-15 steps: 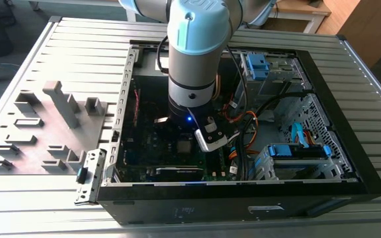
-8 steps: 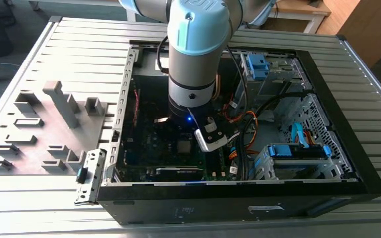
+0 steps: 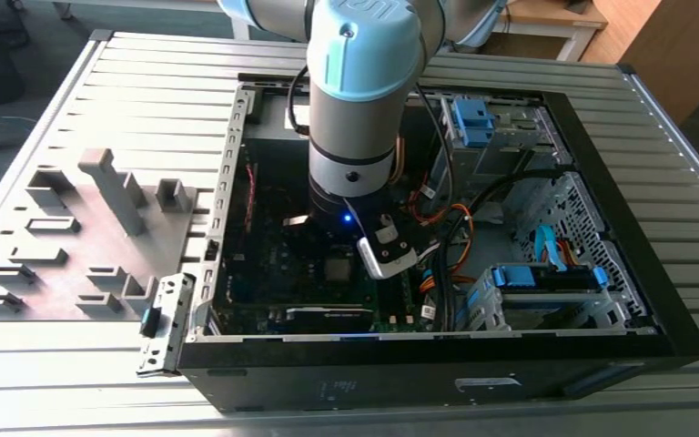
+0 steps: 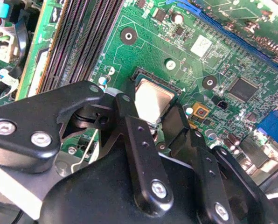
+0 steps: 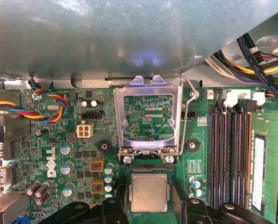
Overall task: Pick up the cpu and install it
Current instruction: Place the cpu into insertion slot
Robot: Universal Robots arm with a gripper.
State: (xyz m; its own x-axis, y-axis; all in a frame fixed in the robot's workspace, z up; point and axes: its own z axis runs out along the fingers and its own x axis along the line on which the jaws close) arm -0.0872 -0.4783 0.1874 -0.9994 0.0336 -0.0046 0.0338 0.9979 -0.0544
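1. Hanging from above, the arm (image 3: pixel 349 137) is pointing straight down into the open computer case (image 3: pixel 447 378), which is lying on a slatted table (image 3: pixel 143 82).
2. In the first wrist view the claw (image 5: pixel 153 209) is standing partly closed, its black fingers (image 5: pixel 113 212) flanking the socket and holding the cpu.
3. The cpu (image 5: pixel 149 192) is lying flat in its socket on the green board (image 5: pixel 50 140), between the two fingers, pale top facing up.
4. The silver metal frame (image 5: pixel 122 126) is standing swung open just beside the socket, with its wire lever (image 5: pixel 188 116) raised alongside.
5. A green memory stick (image 5: pixel 259 163) is sitting beside the dark slots (image 5: pixel 225 158).
6. A grey tray (image 3: pixel 70 246) is lying on the table, at the exterior view's left of the case.
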